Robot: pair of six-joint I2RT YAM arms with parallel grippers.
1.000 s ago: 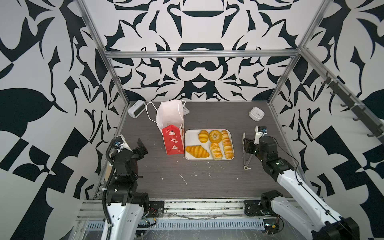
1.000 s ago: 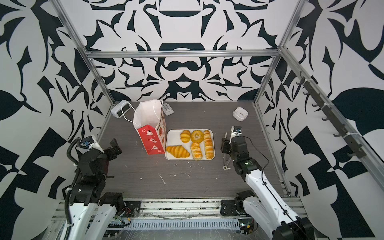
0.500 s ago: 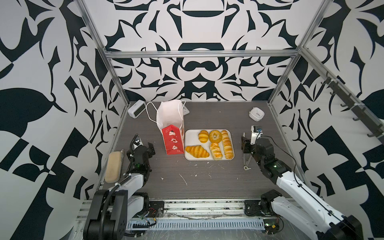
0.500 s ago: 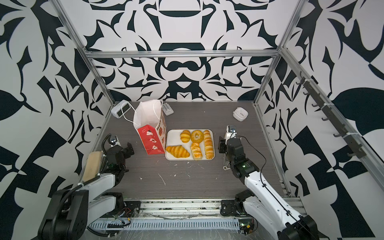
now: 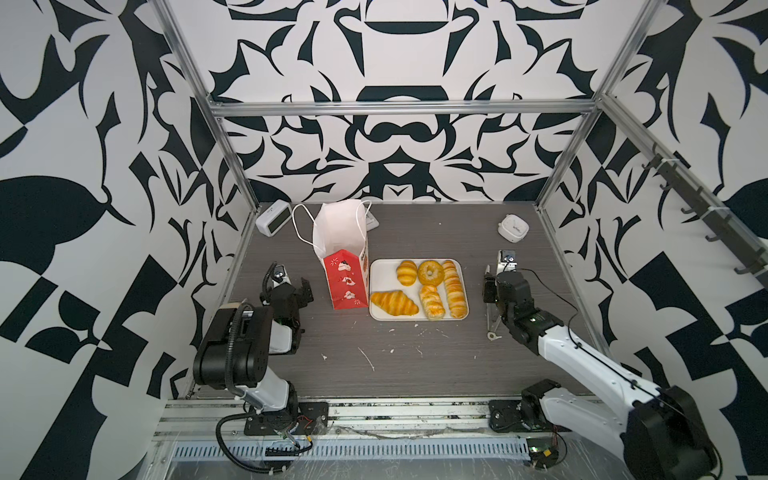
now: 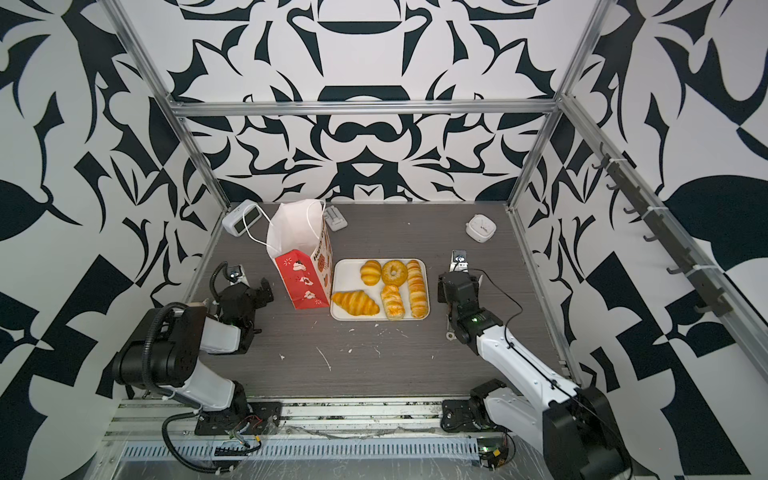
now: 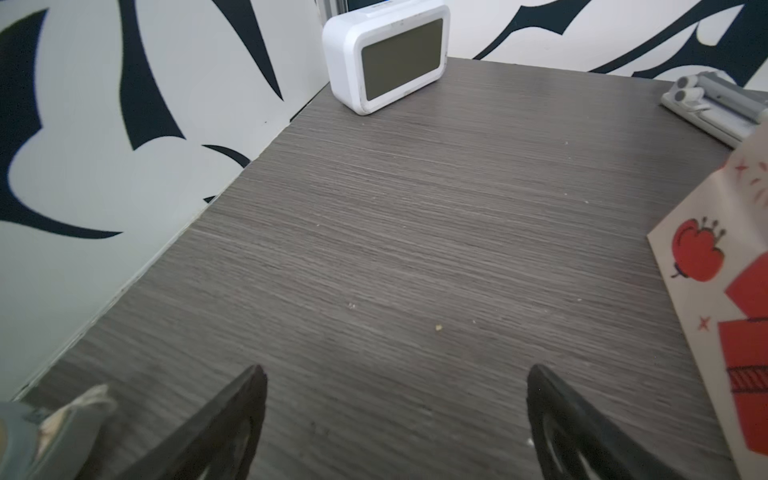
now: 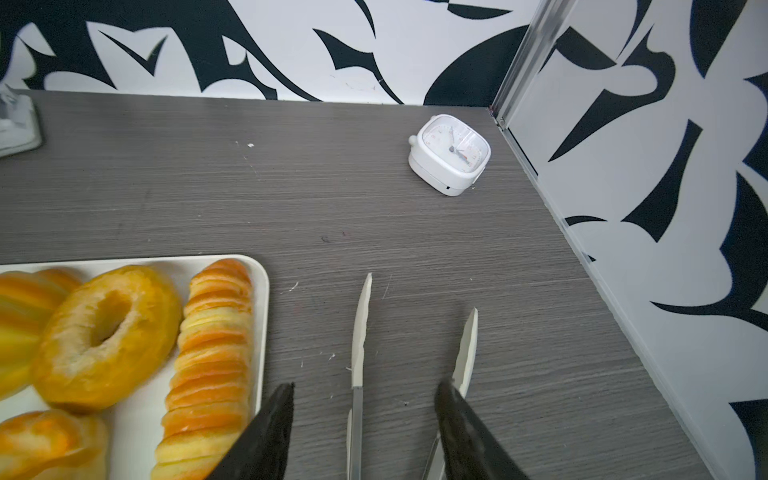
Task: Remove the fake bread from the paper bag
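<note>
The paper bag [image 5: 345,274] stands upright and open-topped, left of the white tray [image 5: 384,274]. The fake bread lies on the tray: croissant [image 5: 394,302], bun [image 5: 406,272], bagel [image 5: 431,272], braided piece [image 5: 432,301] and twisted stick [image 5: 453,288]. My left gripper [image 7: 397,374] is open and empty, low over the table left of the bag [image 7: 731,291]. My right gripper [image 8: 365,388] is open just right of the tray [image 8: 259,291]. Its fingers straddle metal tongs [image 8: 357,353] that lie flat on the table.
A white digital clock [image 5: 273,216] sits in the back left corner and a small white alarm clock [image 5: 513,227] at the back right. A grey-white gadget [image 5: 371,222] lies behind the bag. Crumbs dot the table's front half. Walls close both sides.
The left arm has folded down from a raised pose, bringing its gripper low over the table beside the bag. The right gripper has hardly shifted above the tongs.
</note>
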